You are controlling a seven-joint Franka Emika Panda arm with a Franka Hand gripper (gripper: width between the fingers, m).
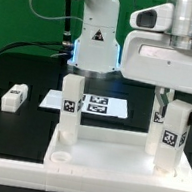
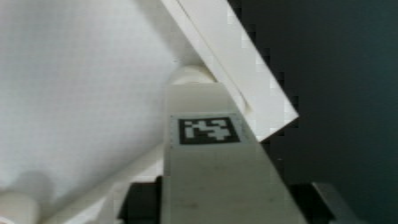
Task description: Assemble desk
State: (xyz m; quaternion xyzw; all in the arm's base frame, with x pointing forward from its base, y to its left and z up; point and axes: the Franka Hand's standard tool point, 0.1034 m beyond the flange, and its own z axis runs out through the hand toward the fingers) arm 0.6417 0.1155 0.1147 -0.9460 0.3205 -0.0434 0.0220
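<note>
Desk, leg-fitting step: pincer [image 1: 176, 105] clenched on held leg [image 1: 170, 135] at the tabletop [image 1: 104, 158] corner on the exterior view's right, standing leg [image 1: 70, 105] upright at the left corner, tabletop flat on black counter [image 1: 28, 67]; next, probably needs keeping plumb and turning into the socket.

Bright even light fills both soft views, washing the tabletop [image 2: 71, 100] pale at the wrist.
</note>
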